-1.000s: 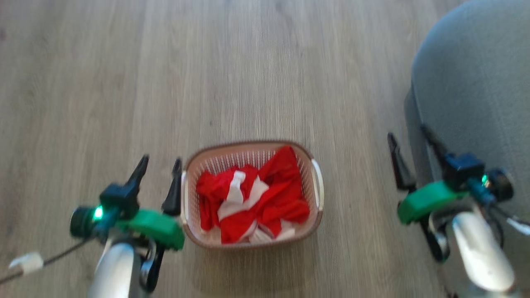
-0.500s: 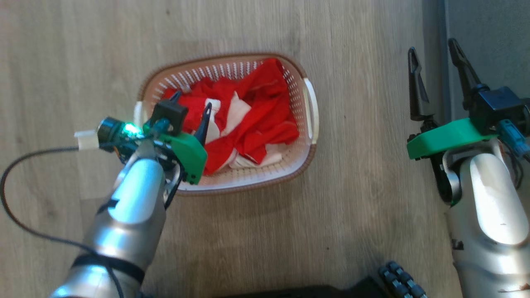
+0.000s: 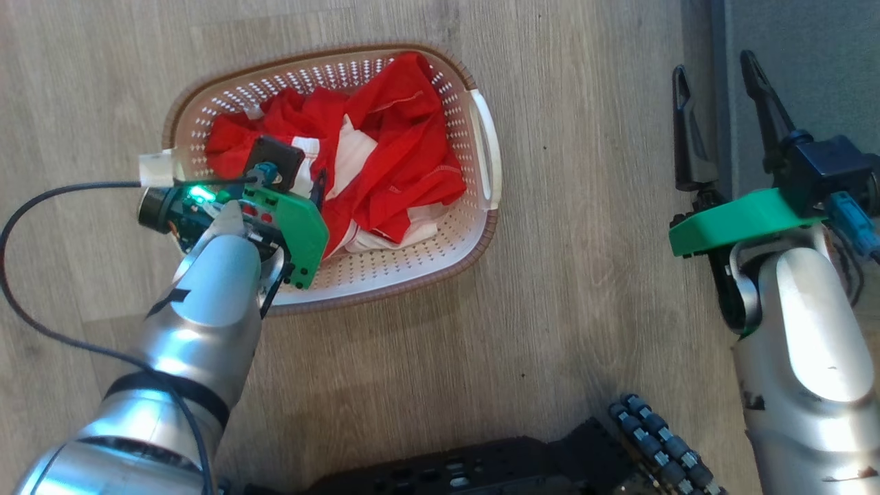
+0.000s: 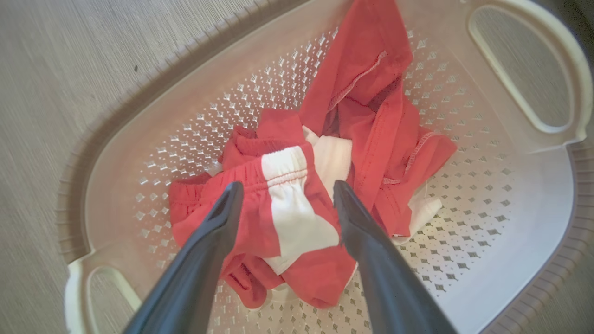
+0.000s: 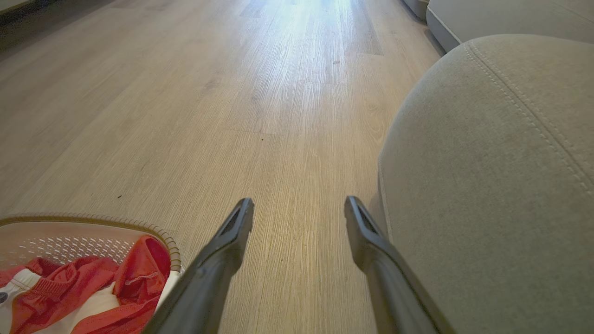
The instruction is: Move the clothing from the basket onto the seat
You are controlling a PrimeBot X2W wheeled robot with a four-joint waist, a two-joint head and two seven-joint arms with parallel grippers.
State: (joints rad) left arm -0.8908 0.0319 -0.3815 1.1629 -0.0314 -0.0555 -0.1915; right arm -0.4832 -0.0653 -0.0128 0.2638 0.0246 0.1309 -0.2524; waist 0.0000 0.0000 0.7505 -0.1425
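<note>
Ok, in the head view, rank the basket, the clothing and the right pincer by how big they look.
1. Basket, largest.
2. Red and white clothing, lying inside it.
3. Right pincer, smallest, though likely nearer the camera, so its look is inflated.

Left gripper (image 3: 297, 177) is hanging over basket (image 3: 419, 258), tips down at red-and-white clothing (image 3: 399, 158). Right gripper (image 3: 713, 65), fingers apart, is hovering above wood floor (image 3: 584, 289) at grey seat (image 3: 797, 55) edge.

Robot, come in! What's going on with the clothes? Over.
Left gripper open, down over clothes in basket. Right gripper open, empty, beside seat. Nothing in the way.
</note>
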